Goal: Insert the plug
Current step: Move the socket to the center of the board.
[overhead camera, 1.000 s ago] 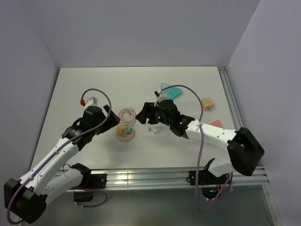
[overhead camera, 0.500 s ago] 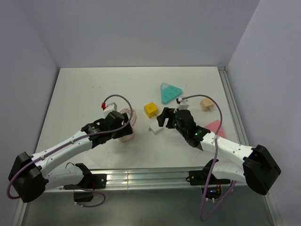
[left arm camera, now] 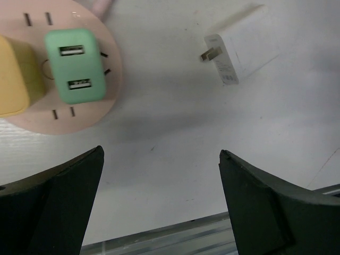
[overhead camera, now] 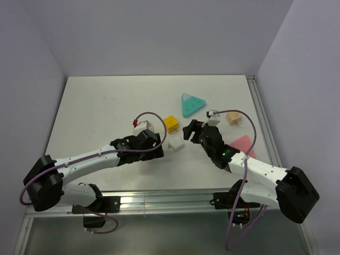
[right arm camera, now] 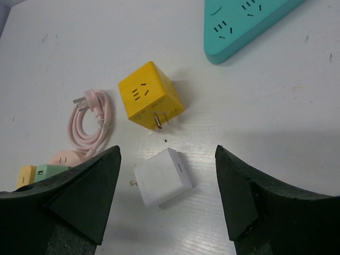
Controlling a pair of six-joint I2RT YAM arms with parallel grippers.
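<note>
Plug (left arm camera: pixel 74 66) sits on the pink disc (left arm camera: pixel 93 114), upper left of the left wrist view, and left claw (left arm camera: pixel 161 154) has just swung past it to the right, apart and empty like right claw (right arm camera: pixel 168 150), so grabbing looks next.

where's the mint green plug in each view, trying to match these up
Top external: not visible; the left arm seems to cover it.
Left wrist: upper left, the mint-green plug on the pink round base, beside a yellow plug.
Right wrist: bottom-left edge, only partly showing.
Shared landmark: the white charger, in all three.
</note>
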